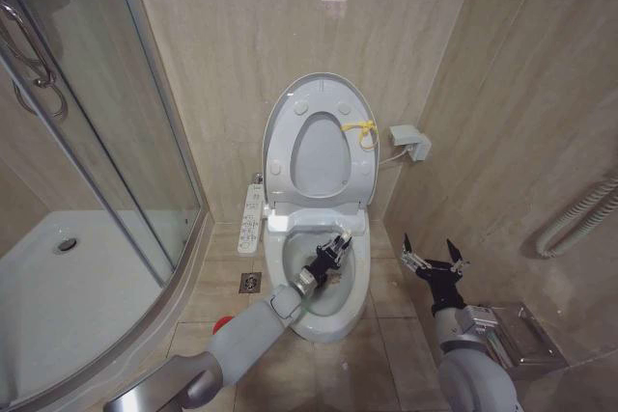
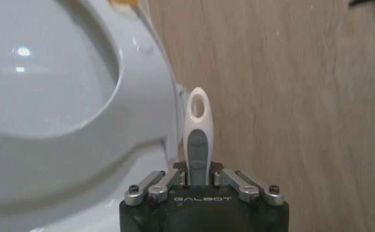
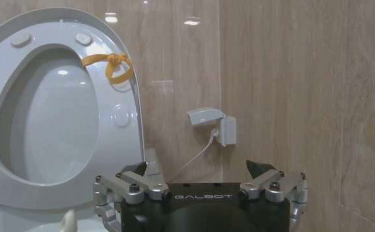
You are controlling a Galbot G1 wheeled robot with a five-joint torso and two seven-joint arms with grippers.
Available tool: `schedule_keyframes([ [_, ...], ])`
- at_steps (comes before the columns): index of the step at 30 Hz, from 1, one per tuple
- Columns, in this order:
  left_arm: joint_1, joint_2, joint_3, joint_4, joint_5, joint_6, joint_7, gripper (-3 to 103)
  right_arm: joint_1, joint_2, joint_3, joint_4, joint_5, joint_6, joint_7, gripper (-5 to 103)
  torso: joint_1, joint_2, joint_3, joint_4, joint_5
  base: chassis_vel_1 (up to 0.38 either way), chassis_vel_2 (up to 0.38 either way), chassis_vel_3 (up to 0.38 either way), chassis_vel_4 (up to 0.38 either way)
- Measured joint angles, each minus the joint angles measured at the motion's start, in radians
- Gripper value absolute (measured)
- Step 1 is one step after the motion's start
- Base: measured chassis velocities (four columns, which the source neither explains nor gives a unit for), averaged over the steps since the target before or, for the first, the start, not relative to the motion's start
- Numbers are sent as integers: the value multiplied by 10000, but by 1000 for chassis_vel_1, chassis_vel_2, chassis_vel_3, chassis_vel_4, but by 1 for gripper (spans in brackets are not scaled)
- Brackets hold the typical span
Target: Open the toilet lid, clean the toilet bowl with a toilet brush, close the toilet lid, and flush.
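Lid: the toilet lid [image 1: 319, 156] stands raised against the wall with the seat ring, beyond the left gripper [image 1: 336, 250]; a yellow tie [image 1: 362, 131] hangs at its edge.
Left gripper: fingers clamped on the toilet brush [image 2: 197, 145] handle, reaching down over the toilet bowl [image 1: 355, 282].
Brush: pale handle with a looped end sticks up out of the fingers; bristle head hidden.
Right gripper [image 1: 434, 265]: fingers spread apart, empty, hovering to the right of the bowl, well apart from the brush.
Wall socket [image 1: 412, 142]: beside the lid, beyond the right gripper.
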Motion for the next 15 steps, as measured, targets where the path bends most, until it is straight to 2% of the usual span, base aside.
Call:
schedule_keyframes([
  [5, 306, 56, 154, -985, -276, 84, -44, 19, 0, 0, 0, 0, 0, 0, 0, 100, 0, 0, 0, -1, -1, 0, 0, 0, 0],
  [7, 351, 69, 181, -1017, -287, 84, -23, 19, 0, 0, 0, 0, 0, 0, 0, 100, -1, 0, 0, -2, -1, 0, 0, 0, 0],
  [15, 331, 123, 52, 189, -160, -255, 34, 19, 0, 0, 0, 0, 0, 0, 0, 100, 0, 0, 0, 2, -1, 0, 0, 0, 0],
])
